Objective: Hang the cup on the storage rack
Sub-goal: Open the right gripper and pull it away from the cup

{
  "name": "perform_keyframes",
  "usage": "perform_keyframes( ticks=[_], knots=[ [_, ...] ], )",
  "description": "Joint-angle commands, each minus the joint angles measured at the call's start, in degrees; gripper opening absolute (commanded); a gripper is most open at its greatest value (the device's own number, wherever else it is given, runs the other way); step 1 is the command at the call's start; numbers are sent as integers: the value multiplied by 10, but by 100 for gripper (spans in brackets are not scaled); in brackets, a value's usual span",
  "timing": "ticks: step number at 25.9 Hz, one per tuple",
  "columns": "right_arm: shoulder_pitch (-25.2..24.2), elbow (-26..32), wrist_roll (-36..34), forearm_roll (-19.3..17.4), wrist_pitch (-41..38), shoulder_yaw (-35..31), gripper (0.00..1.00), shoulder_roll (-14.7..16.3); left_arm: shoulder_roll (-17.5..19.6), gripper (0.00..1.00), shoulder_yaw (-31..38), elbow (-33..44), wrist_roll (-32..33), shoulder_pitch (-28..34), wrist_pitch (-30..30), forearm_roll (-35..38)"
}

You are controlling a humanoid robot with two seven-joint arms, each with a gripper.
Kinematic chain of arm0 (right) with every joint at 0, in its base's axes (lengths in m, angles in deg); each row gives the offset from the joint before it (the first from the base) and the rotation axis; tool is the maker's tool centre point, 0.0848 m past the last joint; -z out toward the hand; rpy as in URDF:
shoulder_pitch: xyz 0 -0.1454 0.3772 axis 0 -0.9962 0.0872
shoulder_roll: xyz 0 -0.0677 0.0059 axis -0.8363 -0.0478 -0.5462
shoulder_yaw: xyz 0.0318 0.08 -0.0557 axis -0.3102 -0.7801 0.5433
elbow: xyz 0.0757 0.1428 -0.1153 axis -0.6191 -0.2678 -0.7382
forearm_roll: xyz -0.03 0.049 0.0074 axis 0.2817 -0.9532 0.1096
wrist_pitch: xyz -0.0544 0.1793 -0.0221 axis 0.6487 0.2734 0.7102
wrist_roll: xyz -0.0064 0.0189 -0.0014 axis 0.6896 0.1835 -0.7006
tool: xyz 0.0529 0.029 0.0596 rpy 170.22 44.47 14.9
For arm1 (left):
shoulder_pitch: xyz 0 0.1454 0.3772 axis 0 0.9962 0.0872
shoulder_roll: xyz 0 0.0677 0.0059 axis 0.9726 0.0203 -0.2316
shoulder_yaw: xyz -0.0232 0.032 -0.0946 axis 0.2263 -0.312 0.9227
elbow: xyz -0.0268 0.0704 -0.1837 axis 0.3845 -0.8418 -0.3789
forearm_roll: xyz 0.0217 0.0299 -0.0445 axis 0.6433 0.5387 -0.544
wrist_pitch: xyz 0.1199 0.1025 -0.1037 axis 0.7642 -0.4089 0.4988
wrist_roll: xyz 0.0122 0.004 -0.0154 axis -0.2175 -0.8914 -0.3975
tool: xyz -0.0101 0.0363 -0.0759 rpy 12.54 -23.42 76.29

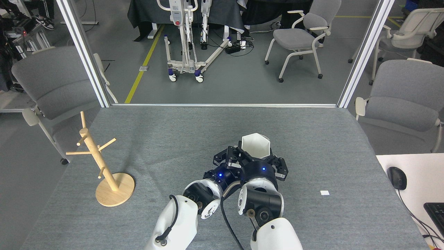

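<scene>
The white cup (256,145), hexagonal rim up, sits just off the grey table between the dark fingers of my right gripper (260,158), which is shut on its lower body. My left gripper (227,158) is right beside it, against the cup's left side, with its dark fingers spread open and partly overlapped by the right gripper. The cup's handle is hidden. The wooden storage rack (100,161) stands upright on its round base near the table's left edge, far to the left of both grippers, and its pegs are bare.
A small white tag (324,192) lies on the table (166,139) right of my arms. A white desk with a mouse (396,177) and a keyboard adjoins the right edge. Grey chairs (55,83) stand left and right of the table.
</scene>
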Motion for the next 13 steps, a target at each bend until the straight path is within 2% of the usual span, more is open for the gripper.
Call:
perform_keyframes(
  ticks=[1,3,4,6,7,13],
  knots=[
    [1,-1,1,0,-1,25,42,0,1,0,0,-2,-2,0,9,1],
    [1,-2,1,0,-1,22,51,1,1,0,0,-3,-1,1,9,1],
    [1,-6,1,0,-2,22,59,2,2,0,0,-6,-1,1,10,1],
    [1,-16,0,0,0,21,88,3,3,0,0,-14,-1,0,9,1],
    [1,-22,-1,0,0,20,98,4,5,0,0,-18,-1,1,9,1],
    [1,-29,-7,-2,-1,17,99,3,6,0,3,-30,-1,1,9,0]
  ],
)
